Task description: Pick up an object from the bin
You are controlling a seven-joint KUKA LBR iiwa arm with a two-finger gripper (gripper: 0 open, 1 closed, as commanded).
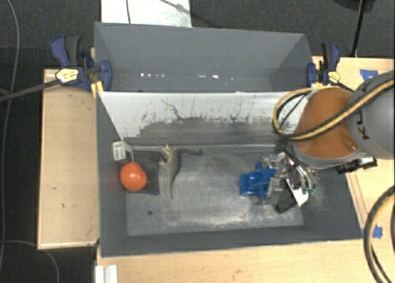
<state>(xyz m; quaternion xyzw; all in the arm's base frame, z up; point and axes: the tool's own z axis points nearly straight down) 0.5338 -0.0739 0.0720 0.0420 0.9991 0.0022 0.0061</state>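
Observation:
My gripper (286,180) is low in the bin's right part, under the arm's orange cover. A blue, blocky plastic thing (253,183) lies right against its left side, touching or nearly touching it; whether it is gripped cannot be made out. A small black piece (284,204) and a white-and-green bit (302,195) sit just below and to the right of the gripper, partly hidden by it.
Far to the left lies an orange ball (133,177), with a small whitish cube (119,150) above it. A grey-tan, bent, elongated thing (168,164) lies left of the middle. Bare bin floor stretches between it and the blue thing.

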